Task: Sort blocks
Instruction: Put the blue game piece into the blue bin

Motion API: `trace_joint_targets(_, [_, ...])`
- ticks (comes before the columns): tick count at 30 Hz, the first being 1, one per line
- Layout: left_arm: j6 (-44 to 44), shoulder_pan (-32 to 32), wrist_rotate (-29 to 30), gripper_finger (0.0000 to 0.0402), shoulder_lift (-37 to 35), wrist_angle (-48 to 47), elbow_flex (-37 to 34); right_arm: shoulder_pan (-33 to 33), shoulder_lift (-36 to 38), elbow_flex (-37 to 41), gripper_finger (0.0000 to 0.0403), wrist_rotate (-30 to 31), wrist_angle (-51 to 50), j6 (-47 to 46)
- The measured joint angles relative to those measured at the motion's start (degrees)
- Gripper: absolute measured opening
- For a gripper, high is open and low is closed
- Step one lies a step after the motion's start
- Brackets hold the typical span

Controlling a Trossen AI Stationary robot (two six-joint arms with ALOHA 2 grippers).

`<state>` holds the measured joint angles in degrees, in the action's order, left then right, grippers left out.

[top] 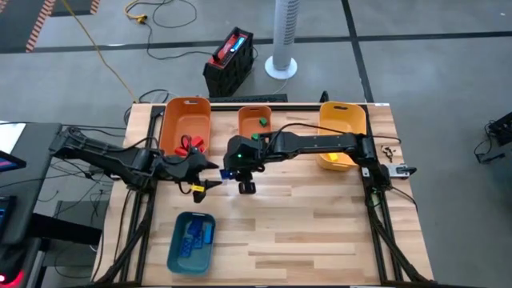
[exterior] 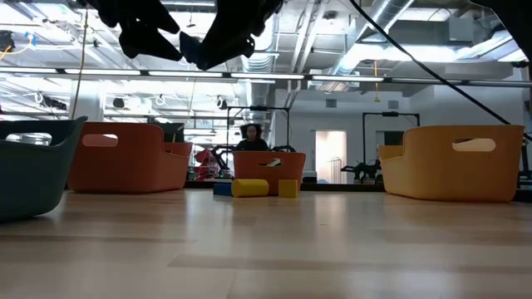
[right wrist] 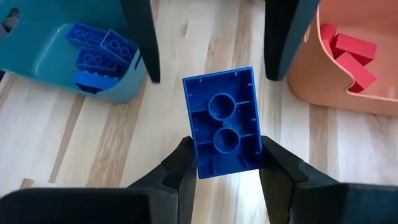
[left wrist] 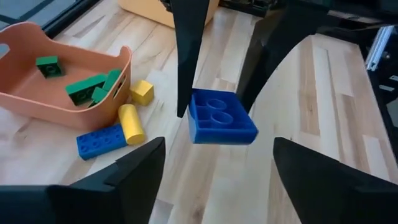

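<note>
Fingers of the right gripper clamp a blue block above mid-table; the left gripper, facing it, is spread open around it without touching.

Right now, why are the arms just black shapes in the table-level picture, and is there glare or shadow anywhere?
Low view: the arms hang against bright ceiling lights, so they read as silhouettes; the table carries a pale sheen. Right wrist view: glare whitens the table by the right gripper, shut on the blue block. Left wrist view: the open left gripper is in shade.
</note>
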<state>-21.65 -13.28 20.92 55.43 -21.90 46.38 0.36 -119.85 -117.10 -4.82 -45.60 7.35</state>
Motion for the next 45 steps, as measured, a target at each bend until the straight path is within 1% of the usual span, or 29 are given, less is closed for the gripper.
trace_joint_targets(4, [1.82, 0.00, 0.50, 0.0311, 0.35, 1.15, -0.01, 0.29, 0.00, 0.00, 0.0146, 0.04, 1.20, -0.04])
trace_joint_targets(9, [8.26, -0.04, 0.60, 0.0313, 2.95, 5.48, 0.04, 0.84, 0.00, 0.00, 0.0146, 0.02, 3.82, -0.75])
trace_joint_targets(12, [10.25, -0.04, 0.62, 0.0309, 4.33, 6.41, 0.04, 0.84, 0.00, 0.00, 0.0146, 0.00, 3.94, -1.01])
trace_joint_targets(16, [10.31, -0.17, 0.73, 0.0274, 4.78, 6.71, 0.04, 0.84, 0.00, 0.00, 0.0146, -0.04, 2.10, -2.83])
trace_joint_targets(19, [10.52, -0.20, 0.76, 0.0230, 4.65, 6.67, 0.04, 0.81, 0.00, 0.00, 0.0146, -0.04, 1.20, -2.84])
trace_joint_targets(23, [10.65, -0.18, 0.79, 0.0160, 4.55, 6.30, 0.04, 0.81, 0.00, 0.00, 0.0146, -0.02, 0.84, -2.93])
trace_joint_targets(25, [10.29, -0.20, 1.01, 0.0136, 4.55, 6.21, 0.04, 0.81, 0.00, 0.00, 0.0146, -0.04, 0.81, -3.04])
trace_joint_targets(31, [9.25, -0.20, 0.61, 0.0136, 4.55, 6.19, 0.04, 0.79, 0.00, 0.00, 0.0151, -0.74, 0.61, -4.43])
trace_joint_targets(35, [6.89, -0.22, -0.33, 0.0136, 3.73, 4.75, 0.06, 0.46, 0.00, -0.02, 0.0182, -1.49, -1.11, -4.34])
trace_joint_targets(38, [2.15, -0.22, -3.35, 0.0136, 2.19, -1.63, 2.29, -0.30, 0.58, -0.01, 0.0217, -1.57, -4.28, -4.34])
trace_joint_targets(40, [-2.20, -0.21, -8.19, 0.0136, 0.88, -8.03, 5.03, -1.04, 1.22, -0.04, 0.0239, -1.57, -7.14, -4.34])
trace_joint_targets(42, [-6.90, -0.22, -16.03, 0.0136, -0.29, -14.15, 8.28, -1.81, 1.78, -0.04, 0.0255, -1.55, -10.39, -4.12])
trace_joint_targets(45, [-17.69, -0.80, -31.29, 0.0137, -0.80, -22.16, 11.34, -3.15, 1.95, -0.04, 0.0264, -1.52, -12.08, -3.29])
